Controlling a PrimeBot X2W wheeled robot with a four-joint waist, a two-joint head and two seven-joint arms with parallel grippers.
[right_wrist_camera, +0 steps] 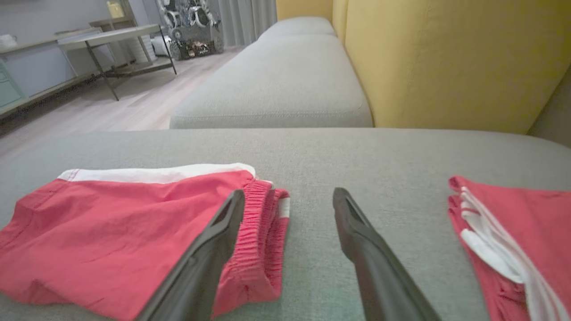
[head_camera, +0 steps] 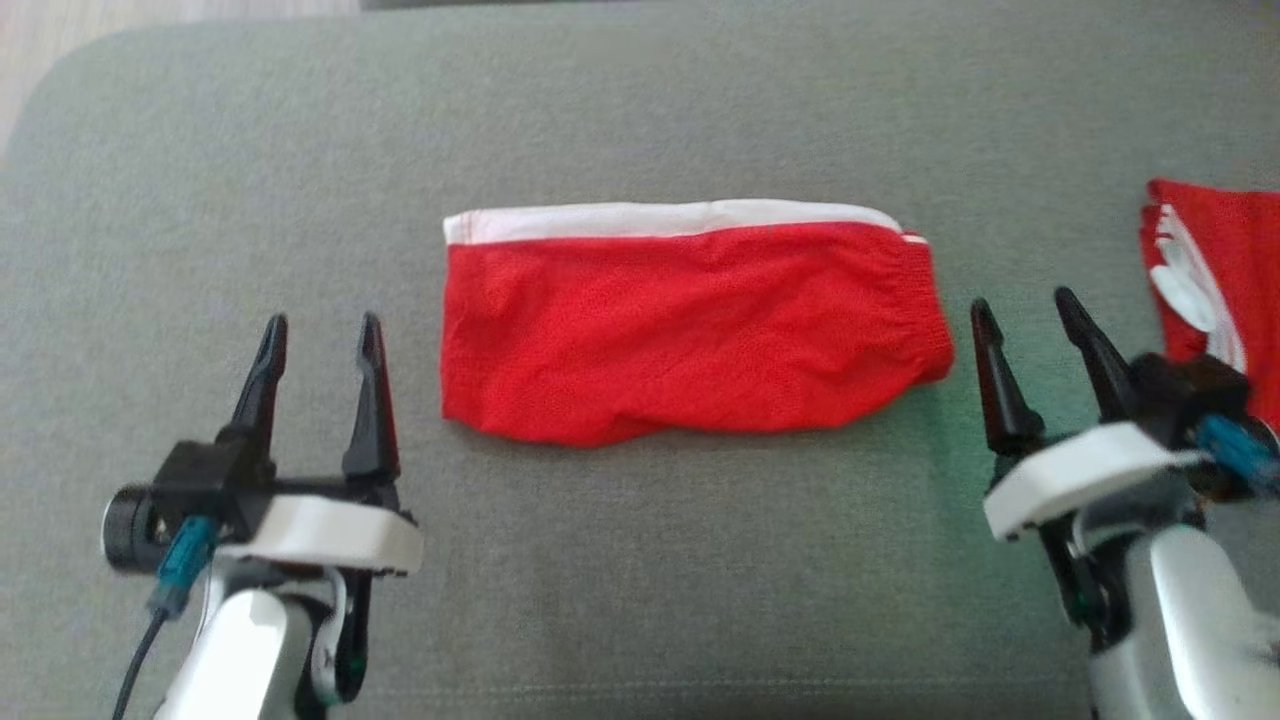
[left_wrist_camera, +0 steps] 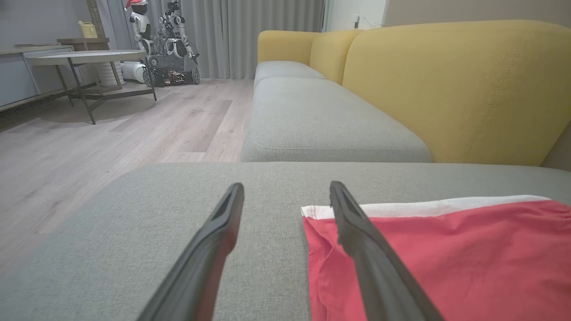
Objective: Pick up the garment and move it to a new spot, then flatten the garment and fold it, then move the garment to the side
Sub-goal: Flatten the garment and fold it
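Head view: our left tool (head_camera: 322,322) and right tool (head_camera: 1022,300) stand wide, empty, beside the folded garment (head_camera: 690,320); pinching one layer only, we could unfold it.

The garment (head_camera: 690,330) is plain red with a white band along its 12 o'clock edge. The seat cushion (head_camera: 640,100) is grey. At 3 o'clock, a second cloth (head_camera: 1225,250) is red with white stripes. The backrest (left_wrist_camera: 455,89) is mustard yellow.

Garment (head_camera: 690,330) on cushion (head_camera: 640,560) — 2nd garment (head_camera: 1215,270) rt.
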